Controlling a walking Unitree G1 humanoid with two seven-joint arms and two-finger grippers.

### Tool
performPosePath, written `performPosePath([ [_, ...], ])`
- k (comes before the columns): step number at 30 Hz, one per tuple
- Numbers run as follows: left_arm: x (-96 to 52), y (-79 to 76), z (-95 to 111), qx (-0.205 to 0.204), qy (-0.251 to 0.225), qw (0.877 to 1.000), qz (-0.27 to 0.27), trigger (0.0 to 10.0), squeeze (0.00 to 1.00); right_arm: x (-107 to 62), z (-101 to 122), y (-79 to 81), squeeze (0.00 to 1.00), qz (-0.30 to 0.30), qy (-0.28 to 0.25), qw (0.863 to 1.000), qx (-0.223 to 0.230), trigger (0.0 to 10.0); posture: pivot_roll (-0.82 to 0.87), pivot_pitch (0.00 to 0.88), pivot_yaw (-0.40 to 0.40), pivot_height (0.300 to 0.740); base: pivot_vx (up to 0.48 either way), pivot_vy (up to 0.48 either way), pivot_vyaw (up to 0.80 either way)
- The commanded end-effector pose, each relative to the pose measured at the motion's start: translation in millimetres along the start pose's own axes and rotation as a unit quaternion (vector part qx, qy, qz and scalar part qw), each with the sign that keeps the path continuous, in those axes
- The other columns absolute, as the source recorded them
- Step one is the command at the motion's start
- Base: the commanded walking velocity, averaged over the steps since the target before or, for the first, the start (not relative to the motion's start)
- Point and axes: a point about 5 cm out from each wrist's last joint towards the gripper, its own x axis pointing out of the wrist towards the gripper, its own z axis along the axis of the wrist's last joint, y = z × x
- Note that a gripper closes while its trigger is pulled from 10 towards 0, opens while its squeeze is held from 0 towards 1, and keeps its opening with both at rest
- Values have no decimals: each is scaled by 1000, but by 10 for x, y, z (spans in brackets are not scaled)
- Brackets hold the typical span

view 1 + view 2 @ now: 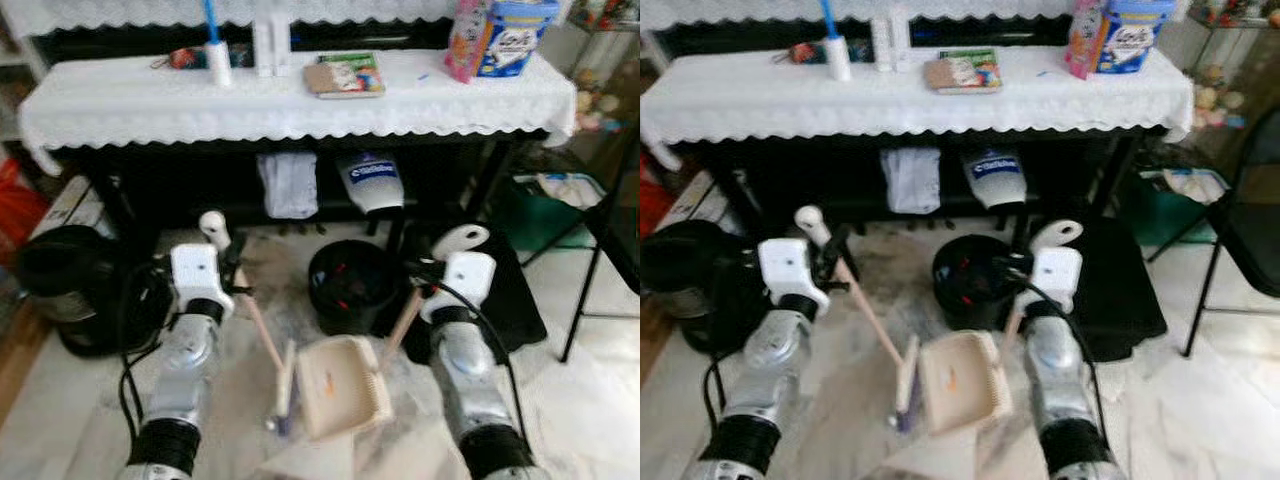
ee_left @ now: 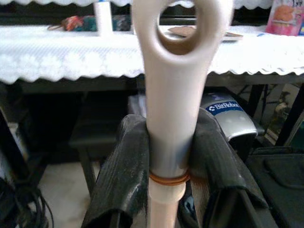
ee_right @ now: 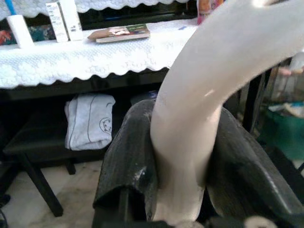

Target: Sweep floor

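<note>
Nearest me, the brush (image 1: pixel 284 385) stood on the floor (image 1: pixel 600 400) just beside the dustpan (image 1: pixel 340 388). The left gripper (image 2: pixel 172 156) had its jaws clamped on the brush handle, the right gripper (image 3: pixel 183 166) on the dustpan's. Short strokes toward a low pan lip seemed wisest, clear of the black bin (image 1: pixel 352 285) before the desk (image 1: pixel 120 100).

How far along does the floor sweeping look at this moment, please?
Done: both tools gripped. The left gripper holds the cream long-handled broom, the right gripper the cream plastic dustpan. In hand: brush head beside the pan's mouth. Left: emptying into the black round bin.
</note>
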Motion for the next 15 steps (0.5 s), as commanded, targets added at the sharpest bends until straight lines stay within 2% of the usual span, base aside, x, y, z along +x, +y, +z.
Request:
performPosePath([
  [1, 21, -25, 87, -2, -23, 1000, -1, 10000, 0, 19, 82, -41, 0, -6, -21, 1000, 1, 10000, -19, 58, 32, 740, 0, 0, 0],
  [15, 27, 33, 73, 11, -27, 999, 24, 10000, 0, -3, 61, -77, 0, -16, -16, 1000, -3, 10000, -26, 72, 34, 740, 0, 0, 0],
])
